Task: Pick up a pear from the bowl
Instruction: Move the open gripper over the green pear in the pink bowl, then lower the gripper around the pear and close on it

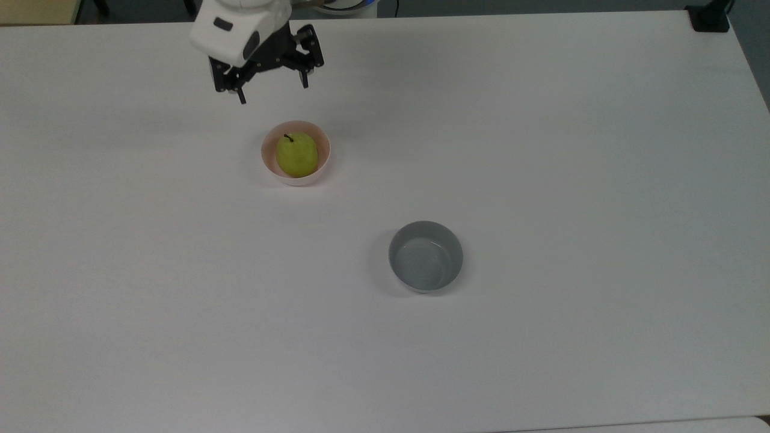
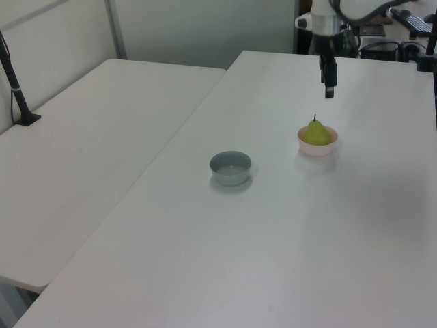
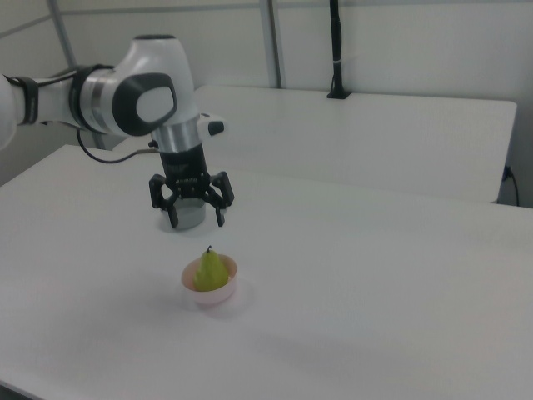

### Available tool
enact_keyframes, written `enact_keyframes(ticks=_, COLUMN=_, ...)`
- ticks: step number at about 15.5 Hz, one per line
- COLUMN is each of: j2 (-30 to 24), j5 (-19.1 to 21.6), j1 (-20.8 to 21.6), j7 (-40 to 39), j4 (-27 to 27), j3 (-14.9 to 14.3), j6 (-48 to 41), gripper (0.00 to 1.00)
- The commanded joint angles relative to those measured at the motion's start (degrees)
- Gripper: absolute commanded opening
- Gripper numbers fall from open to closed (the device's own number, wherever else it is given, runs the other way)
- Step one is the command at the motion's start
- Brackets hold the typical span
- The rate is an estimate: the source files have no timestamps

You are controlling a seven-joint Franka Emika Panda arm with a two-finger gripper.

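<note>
A yellow-green pear point(image 1: 296, 154) point(image 2: 316, 132) point(image 3: 211, 270) with a short dark stem stands upright in the small pale pink bowl point(image 1: 267, 163) point(image 2: 317, 148) point(image 3: 213, 296) on the white table. My gripper point(image 1: 273, 91) point(image 2: 328, 87) point(image 3: 196, 220) hangs in the air above the table, fingers pointing down and spread wide open with nothing between them. In the top view it lies just above the bowl and slightly left of it. In the right view it hovers above the pear, clear of the stem.
An empty grey bowl point(image 1: 426, 257) point(image 2: 231, 168) sits apart from the pink one, toward the top view's lower right. A second white table point(image 2: 89, 137) adjoins in the left view's left. A black post point(image 3: 335, 50) stands on the far table in the right view.
</note>
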Motion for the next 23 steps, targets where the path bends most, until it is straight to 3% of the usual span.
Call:
enact_keyframes(ticks=1, j2=0.99, j5=1.34, j1=0.29, j7=-0.54, j4=-3.26, j3=-0.16, j6=5.02, gripper=1.0)
enact_keyframes(ticks=6, j2=3.36, j5=3.09, j1=0.37, j7=-0.54, j4=-7.83, j3=-0.16, j6=12.22, gripper=1.0)
enact_keyframes(ticks=16, j2=8.29, j5=3.36, j1=1.6, j7=-0.45, j4=-8.11, j3=-0.16, j6=17.16, gripper=0.99)
enact_keyframes(ticks=20, j2=9.52, j5=3.36, j1=1.52, j7=-0.45, j4=-8.02, j3=-0.16, j6=17.51, gripper=0.82)
enact_keyframes(ticks=22, j2=9.61, j5=3.36, j1=1.43, j7=-0.45, j4=-8.1, j3=-0.16, j6=18.56, gripper=0.63)
enact_keyframes(ticks=23, j2=9.7, j5=3.36, j1=1.43, j7=-0.45, j4=-8.11, j3=-0.16, j6=18.74, gripper=0.49)
